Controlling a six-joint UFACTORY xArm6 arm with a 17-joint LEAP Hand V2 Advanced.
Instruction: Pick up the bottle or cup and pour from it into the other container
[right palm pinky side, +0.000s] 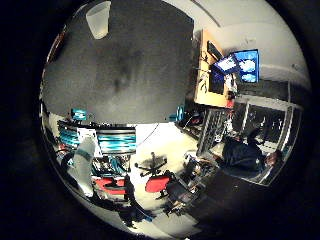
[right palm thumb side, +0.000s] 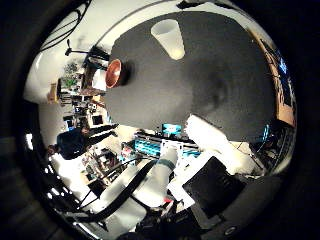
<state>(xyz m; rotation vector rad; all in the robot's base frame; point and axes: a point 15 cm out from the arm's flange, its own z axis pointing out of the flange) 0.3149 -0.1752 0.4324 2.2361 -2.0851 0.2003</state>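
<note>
A translucent white cup stands upright on the dark grey table. A red-orange bowl sits near the table's edge, a short way from the cup. The right little finger side palm view shows the cup at the far side of the same dark table. Both things look small, so the palm is well away from them. White and black parts of my hand show at the edge of the right thumb side palm view, away from the cup and the bowl.
Beyond the table's edge are desks with lit monitors, red and black office chairs and shelves with clutter.
</note>
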